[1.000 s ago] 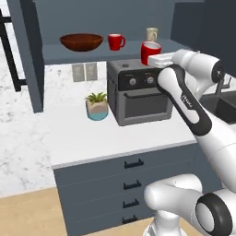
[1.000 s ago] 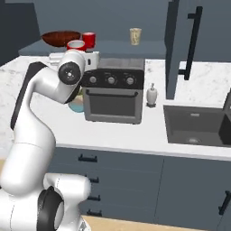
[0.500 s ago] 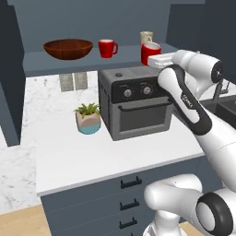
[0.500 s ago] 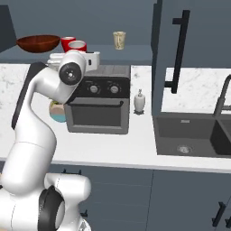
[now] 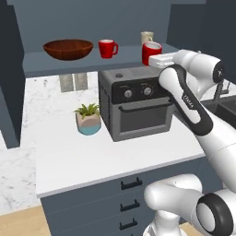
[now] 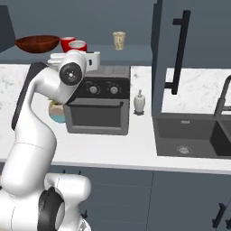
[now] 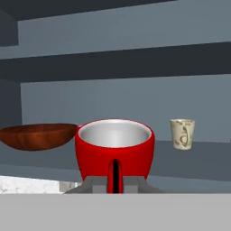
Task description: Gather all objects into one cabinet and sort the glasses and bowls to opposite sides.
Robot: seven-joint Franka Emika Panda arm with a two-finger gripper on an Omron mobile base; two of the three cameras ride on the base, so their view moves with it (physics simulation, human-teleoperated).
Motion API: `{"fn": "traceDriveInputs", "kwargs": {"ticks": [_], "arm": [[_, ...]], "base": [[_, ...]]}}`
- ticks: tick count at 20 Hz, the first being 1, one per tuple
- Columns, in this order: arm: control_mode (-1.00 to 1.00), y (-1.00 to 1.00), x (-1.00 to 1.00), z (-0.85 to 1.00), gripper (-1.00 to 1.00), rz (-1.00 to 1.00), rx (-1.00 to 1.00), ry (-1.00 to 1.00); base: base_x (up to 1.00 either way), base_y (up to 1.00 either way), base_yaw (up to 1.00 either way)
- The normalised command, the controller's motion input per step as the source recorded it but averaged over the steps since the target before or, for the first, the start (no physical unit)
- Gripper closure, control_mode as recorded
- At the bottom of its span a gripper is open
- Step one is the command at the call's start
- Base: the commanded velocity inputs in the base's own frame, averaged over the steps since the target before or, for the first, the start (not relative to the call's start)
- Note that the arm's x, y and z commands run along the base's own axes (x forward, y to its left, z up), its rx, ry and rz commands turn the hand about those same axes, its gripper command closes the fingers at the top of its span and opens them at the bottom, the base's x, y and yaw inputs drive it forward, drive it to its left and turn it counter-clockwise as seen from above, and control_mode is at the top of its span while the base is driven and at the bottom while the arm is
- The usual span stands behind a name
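My gripper [image 7: 114, 182] is shut on the handle of a glossy red mug [image 7: 114, 146] and holds it upright in front of the open cabinet's shelf [image 5: 55, 62]. That mug [image 5: 151, 52] hangs just above the oven's top, by the shelf's front edge. On the shelf stand the wide brown wooden bowl [image 5: 68, 48] at the left, a second red mug [image 5: 107, 48] in the middle and the small beige mug [image 5: 147, 38] at the back right. From the right base view the bowl [image 6: 38, 43], the held mug [image 6: 77, 46] and the beige mug [image 6: 119, 40] line up left to right.
A dark toaster oven [image 5: 138, 106] stands on the white counter under the shelf, with a potted succulent [image 5: 88, 119] to its left. A soap dispenser [image 6: 139, 102], the sink [image 6: 194, 142] and the cabinet door with its black bar handle [image 6: 178, 49] lie to the right.
Both base views shifted as the base drove, mostly in the first half second. The gripper has stayed shut on the red mug near the shelf's edge.
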Motion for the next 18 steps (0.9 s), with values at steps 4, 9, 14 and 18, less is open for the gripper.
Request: {"fn": "traceDriveInputs", "kwargs": {"ticks": [4,9,14,18], "arm": [[1.00,0.00,0.00,0.00,1.00,0.00,0.00,0.00],[1.00,0.00,0.00,0.00,1.00,0.00,0.00,0.00],[-1.00,0.00,0.00,0.00,1.00,0.00,0.00,0.00],[-1.00,0.00,0.01,0.00,1.00,0.00,0.00,0.00]], "base": [[0.74,0.00,-0.03],[0.70,0.00,-0.07],[0.04,0.00,-0.02],[0.00,0.00,0.00]]}}
